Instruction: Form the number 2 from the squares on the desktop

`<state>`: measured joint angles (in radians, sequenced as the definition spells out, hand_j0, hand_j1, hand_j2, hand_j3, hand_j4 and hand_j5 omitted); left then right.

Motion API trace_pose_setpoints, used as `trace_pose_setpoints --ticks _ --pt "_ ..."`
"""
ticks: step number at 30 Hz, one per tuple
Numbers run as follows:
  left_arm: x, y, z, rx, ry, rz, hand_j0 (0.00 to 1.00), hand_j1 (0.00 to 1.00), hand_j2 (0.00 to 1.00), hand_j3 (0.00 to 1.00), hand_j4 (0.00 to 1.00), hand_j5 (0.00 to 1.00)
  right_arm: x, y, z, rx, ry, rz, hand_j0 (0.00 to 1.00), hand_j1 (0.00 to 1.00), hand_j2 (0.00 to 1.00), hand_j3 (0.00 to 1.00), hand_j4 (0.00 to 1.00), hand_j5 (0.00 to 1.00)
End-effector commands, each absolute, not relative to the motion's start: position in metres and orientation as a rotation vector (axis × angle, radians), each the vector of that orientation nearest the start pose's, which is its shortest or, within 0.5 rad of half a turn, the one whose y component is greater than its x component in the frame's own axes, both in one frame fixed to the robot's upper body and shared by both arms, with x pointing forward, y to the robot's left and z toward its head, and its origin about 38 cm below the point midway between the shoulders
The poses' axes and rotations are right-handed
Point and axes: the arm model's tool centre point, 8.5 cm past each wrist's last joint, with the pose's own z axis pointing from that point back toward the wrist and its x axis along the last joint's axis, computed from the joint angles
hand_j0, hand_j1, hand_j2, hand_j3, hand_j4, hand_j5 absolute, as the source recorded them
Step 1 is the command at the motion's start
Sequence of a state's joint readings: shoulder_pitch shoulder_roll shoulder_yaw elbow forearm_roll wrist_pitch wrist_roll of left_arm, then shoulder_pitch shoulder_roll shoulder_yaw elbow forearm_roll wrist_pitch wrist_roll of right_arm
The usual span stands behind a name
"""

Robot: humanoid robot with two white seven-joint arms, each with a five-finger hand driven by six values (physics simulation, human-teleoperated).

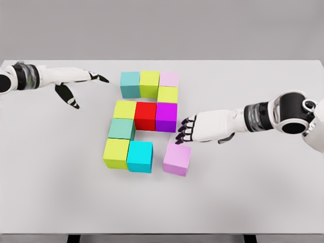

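Coloured cubes lie on the white table (243,192). A top row holds a teal cube (130,83), a lime cube (149,82) and a pale pink cube (168,79), with a lime cube (167,94) below the pink one. The middle row is a lime cube (124,110), a red cube (145,115) and a magenta cube (166,116). A green-teal cube (121,129) sits under it at left, then a lime cube (116,152) and a cyan cube (139,156). A lilac cube (177,158) lies apart to the right. My right hand (185,130) hovers just above the lilac cube with curled fingers, holding nothing. My left hand (83,83) is spread open at upper left.
The table's front edge runs along the bottom, with dark legs below it. A grey wall stands behind the table's far edge.
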<state>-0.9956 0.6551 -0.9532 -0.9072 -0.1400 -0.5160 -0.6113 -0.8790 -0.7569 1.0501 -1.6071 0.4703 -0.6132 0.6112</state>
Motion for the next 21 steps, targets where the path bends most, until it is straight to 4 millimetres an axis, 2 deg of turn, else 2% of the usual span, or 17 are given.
trace_pose_setpoints --ticks 1,4,6,9,10,11,12,13,14,15,16,18,21 --pt "0.514 0.342 0.214 0.194 -1.297 -1.745 1.00 1.00 1.00 1.00 1.00 1.00 0.396 -0.185 0.193 0.195 1.447 -2.999 1.00 1.00 1.00 1.00 1.00 1.00" --pt "0.506 0.355 0.215 0.145 -1.355 -1.679 1.00 1.00 1.00 1.00 1.00 1.00 0.405 -0.190 0.200 0.234 1.463 -3.006 1.00 1.00 1.00 1.00 1.00 1.00" --pt "0.502 0.351 0.199 0.119 -1.332 -1.685 1.00 1.00 1.00 1.00 1.00 1.00 0.418 -0.198 0.209 0.295 1.460 -3.025 1.00 1.00 1.00 1.00 1.00 1.00" --pt "0.502 0.345 0.197 0.109 -1.332 -1.695 1.00 1.00 1.00 1.00 1.00 1.00 0.433 -0.208 0.222 0.366 1.481 -3.041 1.00 1.00 1.00 1.00 1.00 1.00" --pt "0.502 0.345 0.196 0.108 -1.331 -1.694 1.00 1.00 1.00 1.00 1.00 1.00 0.432 -0.231 0.229 0.417 1.456 -3.078 1.00 1.00 1.00 1.00 1.00 1.00" --pt "0.502 0.345 0.197 0.108 -1.335 -1.694 1.00 1.00 1.00 1.00 1.00 1.00 0.422 -0.246 0.237 0.439 1.432 -3.084 1.00 1.00 1.00 1.00 1.00 1.00" --pt "0.501 0.346 0.196 0.108 -1.331 -1.694 1.00 1.00 1.00 1.00 1.00 1.00 0.411 -0.250 0.243 0.444 1.401 -3.070 1.00 1.00 1.00 1.00 1.00 1.00" --pt "0.500 0.349 0.193 0.108 -1.324 -1.689 1.00 1.00 1.00 1.00 1.00 1.00 0.391 -0.261 0.251 0.458 1.355 -3.059 1.00 1.00 1.00 1.00 1.00 1.00" --pt "0.500 0.353 0.195 0.117 -1.321 -1.684 1.00 1.00 1.00 1.00 1.00 1.00 0.383 -0.275 0.255 0.481 1.343 -3.078 1.00 1.00 1.00 1.00 1.00 1.00" --pt "0.499 0.360 0.196 0.129 -1.315 -1.675 1.00 1.00 1.00 1.00 1.00 1.00 0.382 -0.280 0.257 0.491 1.366 -3.084 1.00 1.00 1.00 1.00 1.00 1.00" --pt "0.496 0.380 0.199 0.161 -1.291 -1.649 1.00 1.00 1.00 1.00 1.00 1.00 0.377 -0.282 0.247 0.441 1.387 -3.107 1.00 1.00 1.00 1.00 1.00 1.00" --pt "0.493 0.384 0.196 0.160 -1.279 -1.645 1.00 1.00 1.00 1.00 1.00 1.00 0.377 -0.280 0.244 0.425 1.388 -3.109 1.00 1.00 1.00 1.00 1.00 1.00" --pt "0.491 0.388 0.190 0.158 -1.266 -1.636 1.00 1.00 1.00 1.00 1.00 1.00 0.371 -0.276 0.228 0.355 1.391 -3.126 1.00 1.00 1.00 1.00 1.00 1.00"
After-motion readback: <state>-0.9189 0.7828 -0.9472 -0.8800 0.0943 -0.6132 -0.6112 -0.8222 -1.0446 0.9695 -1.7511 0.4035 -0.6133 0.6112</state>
